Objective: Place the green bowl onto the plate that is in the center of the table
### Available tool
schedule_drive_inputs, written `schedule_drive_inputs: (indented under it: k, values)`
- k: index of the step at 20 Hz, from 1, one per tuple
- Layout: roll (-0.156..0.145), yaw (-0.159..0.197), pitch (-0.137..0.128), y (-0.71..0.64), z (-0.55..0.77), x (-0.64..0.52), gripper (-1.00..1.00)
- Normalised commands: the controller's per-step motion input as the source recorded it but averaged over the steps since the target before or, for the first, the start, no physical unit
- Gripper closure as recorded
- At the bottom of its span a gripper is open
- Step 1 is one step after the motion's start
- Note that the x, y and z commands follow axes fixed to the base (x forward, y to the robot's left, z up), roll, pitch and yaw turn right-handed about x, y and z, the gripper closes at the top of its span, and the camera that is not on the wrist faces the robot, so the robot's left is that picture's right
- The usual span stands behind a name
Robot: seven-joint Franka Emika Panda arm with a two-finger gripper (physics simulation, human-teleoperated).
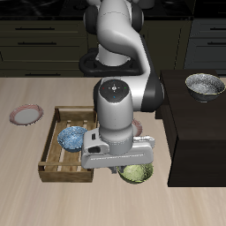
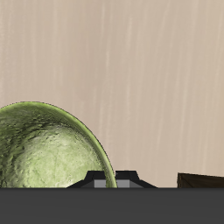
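Green bowl (image 1: 135, 173) sits on the table (image 1: 22, 190) near the front edge, just beside the wooden crate (image 1: 55, 148), directly under the gripper (image 1: 124, 166). Looks clenched on the bowl's rim; fingertips visible, close together. Best to keep hold of the rim firmly, lift level, then carry toward the plate (image 1: 139, 129) mid-table.

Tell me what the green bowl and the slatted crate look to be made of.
Green bowl: glazed ceramic by its look, with an olive rim, mottled lighter speckles inside and a soft sheen; as a render, it could equally be plastic. Crate: unfinished light wood, with brown slats and visible gaps, matte. It holds a blue patterned bowl.
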Motion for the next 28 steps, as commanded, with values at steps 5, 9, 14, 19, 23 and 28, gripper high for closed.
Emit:
schedule_drive_inputs:
  k: [5,9,14,19,23,28]
  values:
    - [0.0,0.014,-0.06,-0.06,0.3,-0.32,1.0]
    - [0.005,-0.01,-0.031,-0.06,0.2,-0.24,1.0]
    - [-0.035,-0.001,-0.076,-0.17,0.23,-0.45,1.0]
    - [0.01,0.017,-0.073,0.07,0.11,-0.4,1.0]
    - [-0.03,0.047,-0.108,0.01,0.24,-0.49,1.0]
    - [0.016,-0.023,-0.035,-0.04,0.14,-0.34,1.0]
